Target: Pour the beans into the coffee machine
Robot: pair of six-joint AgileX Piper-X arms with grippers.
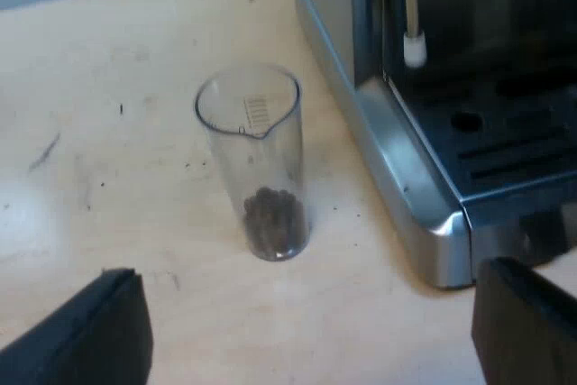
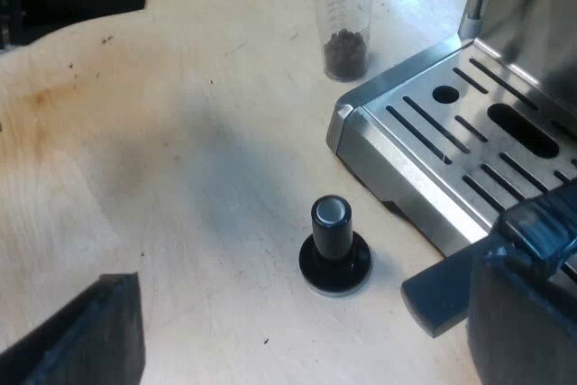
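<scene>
- My black two-fingered left gripper (image 1: 305, 308) is spread wide and has hold of nothing. It hangs low over the pale wooden tabletop (image 1: 99, 151), facing the glass.
- The tall, clear plastic measuring glass (image 1: 255, 146) stands upright on the tabletop. A small heap of dark brown beans (image 1: 272, 221) lies at its bottom, so nothing has been poured yet.
- The glass is near the flank of the brushed-steel espresso machine (image 1: 397, 169), but apart from it.
- The step in hand, as I judge it, is the pick-up.
  - Bring the fingers to either side of the glass at about mid-height, above the beans, and centre it.
  - Close gently, since the thin smooth wall may slip or tip.
  - Mind the finger on the machine's side, where the gap is narrow.
  - Lift straight up and hold the glass upright until it is over the machine's top.
- A tamper (image 2: 334, 245) with a black knob and a round black base stands just off the corner of the slotted steel drip tray (image 2: 424, 123).
- My black right gripper (image 2: 302, 326) is likewise wide open and empty, hovering near the tamper. It had best keep out of the way.
</scene>
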